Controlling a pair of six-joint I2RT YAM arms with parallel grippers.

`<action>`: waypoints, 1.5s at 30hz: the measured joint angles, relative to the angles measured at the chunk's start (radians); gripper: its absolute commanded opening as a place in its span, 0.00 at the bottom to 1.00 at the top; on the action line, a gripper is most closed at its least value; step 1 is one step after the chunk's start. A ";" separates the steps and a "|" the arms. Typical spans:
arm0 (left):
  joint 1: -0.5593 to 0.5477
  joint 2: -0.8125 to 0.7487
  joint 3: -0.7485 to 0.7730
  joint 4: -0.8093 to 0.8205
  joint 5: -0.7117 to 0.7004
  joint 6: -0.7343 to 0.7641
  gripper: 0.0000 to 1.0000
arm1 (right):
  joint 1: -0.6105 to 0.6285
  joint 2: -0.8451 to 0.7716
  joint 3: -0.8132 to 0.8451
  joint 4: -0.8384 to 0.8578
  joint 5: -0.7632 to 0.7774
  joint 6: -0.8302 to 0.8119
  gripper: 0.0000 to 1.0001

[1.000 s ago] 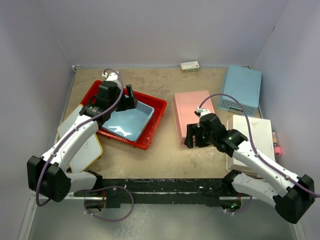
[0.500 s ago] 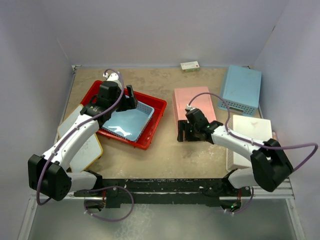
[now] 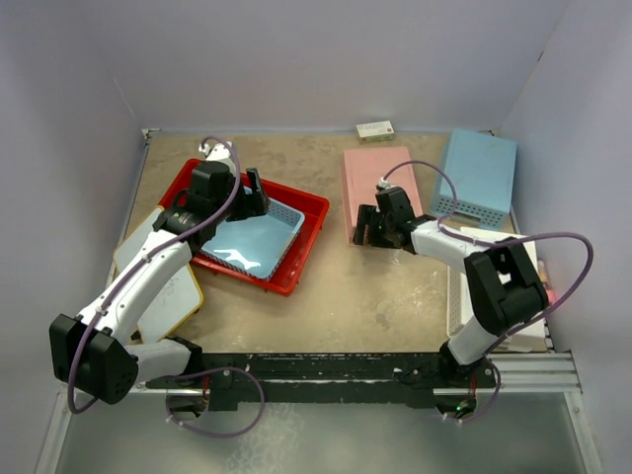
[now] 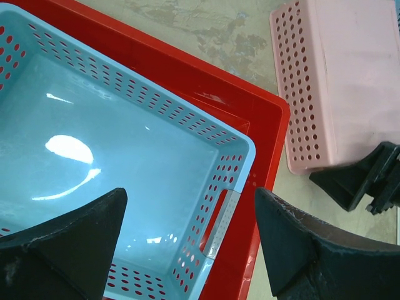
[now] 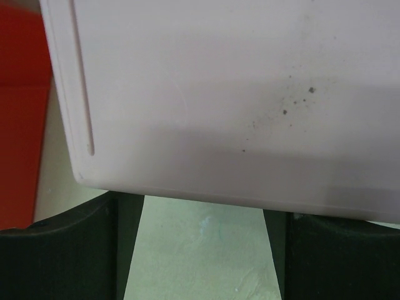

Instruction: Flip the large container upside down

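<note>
The large red tray lies upright at the left of the table, with a light-blue perforated basket sitting inside it. My left gripper hovers open over the basket's far end; in the left wrist view its jaws straddle the basket's handle wall beside the red rim. My right gripper is open and empty against the near edge of an upturned pink basket. In the right wrist view that basket fills the top and the red tray shows at the left.
An upturned light-blue basket sits at the back right and a white basket at the right. A small box lies by the back wall. Flat white and yellow lids lie left of the red tray.
My right arm has swung left and away, and the pink basket has slid toward the back wall with it. My left gripper has barely moved.
</note>
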 measured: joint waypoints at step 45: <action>0.000 -0.055 0.000 -0.034 -0.011 0.000 0.80 | -0.080 0.423 0.647 -0.143 0.102 -0.018 0.76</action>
